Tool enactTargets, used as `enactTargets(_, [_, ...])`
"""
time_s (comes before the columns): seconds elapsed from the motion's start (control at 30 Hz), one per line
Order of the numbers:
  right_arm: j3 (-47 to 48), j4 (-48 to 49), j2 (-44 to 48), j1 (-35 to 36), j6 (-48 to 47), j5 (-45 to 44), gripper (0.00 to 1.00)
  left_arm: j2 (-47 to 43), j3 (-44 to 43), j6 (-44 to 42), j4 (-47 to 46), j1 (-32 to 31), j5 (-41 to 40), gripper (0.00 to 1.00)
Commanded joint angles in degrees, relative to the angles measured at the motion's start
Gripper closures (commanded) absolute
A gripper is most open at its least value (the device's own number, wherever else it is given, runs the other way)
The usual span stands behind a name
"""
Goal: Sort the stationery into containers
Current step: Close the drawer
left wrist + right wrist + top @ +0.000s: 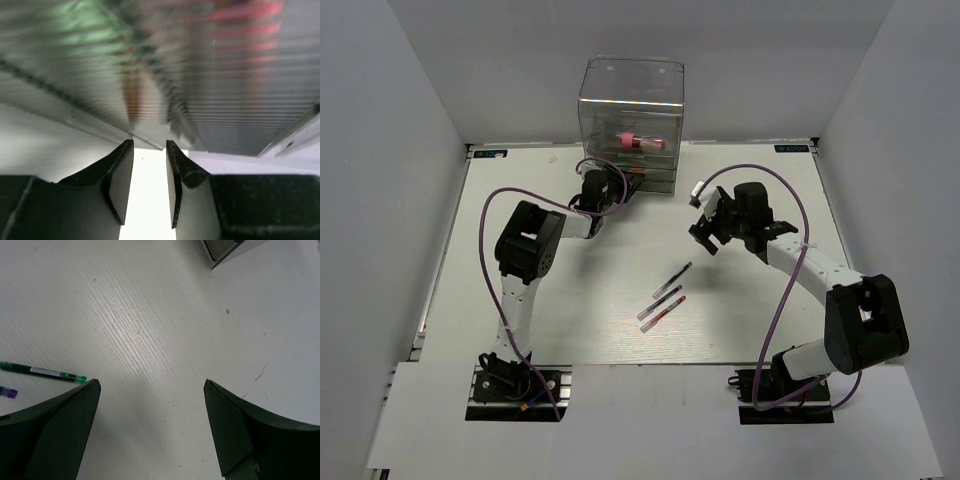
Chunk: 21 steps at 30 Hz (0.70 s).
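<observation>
Top view: bright, even, diffuse light; soft faint shadows. Left wrist view: cabinet heavily blurred, streaked; table patch overexposed. Right wrist view: sharp, evenly lit.

I've got left gripper fingers narrowly parted, bare table between them. Clear cabinet dead ahead, blurred; green, orange, red smears inside, possibly the stationery.

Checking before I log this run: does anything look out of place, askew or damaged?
Nothing looks spilled or damaged. The only odd thing: three pens lie loose on the table, diagonal and side by side, outside the clear cabinet.
</observation>
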<state>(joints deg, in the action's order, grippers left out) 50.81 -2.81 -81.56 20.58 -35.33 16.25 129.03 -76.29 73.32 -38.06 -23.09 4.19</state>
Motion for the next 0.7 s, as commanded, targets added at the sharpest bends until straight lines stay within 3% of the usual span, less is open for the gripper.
enactTargets(0.0, [-0.09,1.49,1.14,-0.19,-0.09,2.20,0.10,-3.42,4.02,0.68,-3.33,-0.02,1.78,0.57])
enactTargets(0.1, [-0.01,1.31,0.53,-0.36,0.26,3.08,0.12,-5.10,9.29,0.68,-3.33,-0.02,0.04,0.60])
enactTargets(0.27, [0.26,0.96,0.00,-0.63,0.70,4.75,0.28,-5.72,11.52,1.21,-4.04,0.50,-3.31,0.63])
enactTargets(0.67, [0.00,0.96,-0.62,-2.03,-0.44,4.84,0.31,1.48,5.55,4.38,-13.35,0.50,-5.68,0.56])
